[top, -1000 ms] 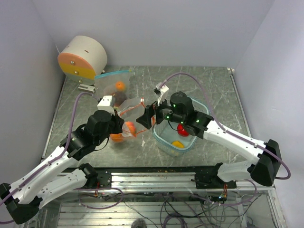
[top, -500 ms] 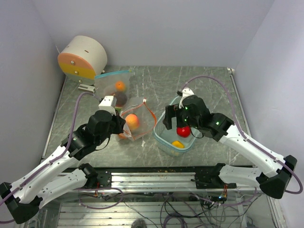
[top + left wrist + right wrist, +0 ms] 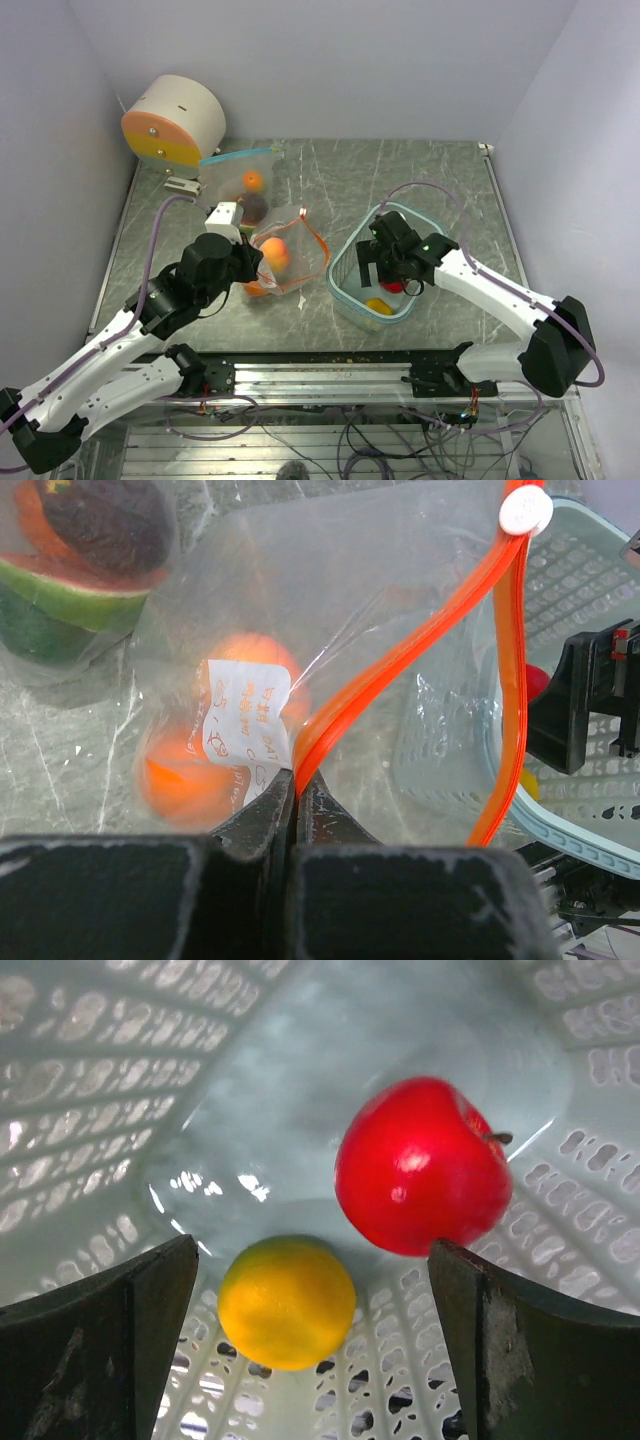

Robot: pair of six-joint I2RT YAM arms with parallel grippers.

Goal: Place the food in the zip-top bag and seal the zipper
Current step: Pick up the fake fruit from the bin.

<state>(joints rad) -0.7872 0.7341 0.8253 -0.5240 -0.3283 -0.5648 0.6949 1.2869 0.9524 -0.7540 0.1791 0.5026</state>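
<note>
The zip-top bag (image 3: 296,258) lies left of centre, its orange zipper rim open, with orange and peach fruit (image 3: 275,252) inside. My left gripper (image 3: 252,270) is shut on the bag's zipper edge (image 3: 330,715); two blurred orange fruits (image 3: 245,660) show through the plastic. My right gripper (image 3: 384,276) is open and low inside the pale teal tub (image 3: 342,262). In the right wrist view its gripper (image 3: 312,1260) stands over a yellow-orange fruit (image 3: 287,1302), with a red apple (image 3: 422,1165) just beyond the right finger (image 3: 530,1350). Neither fruit is gripped.
A second clear bag (image 3: 243,182) with an orange and a dark maroon fruit lies at the back left; it shows in the left wrist view (image 3: 95,550). A white drum (image 3: 175,120) with an orange and yellow face stands in the back-left corner. Walls close the sides.
My right gripper left the bag's mouth, swung right and came down into the tub. The bag's rim fell open and the fruit inside shifted. The left gripper kept its hold.
</note>
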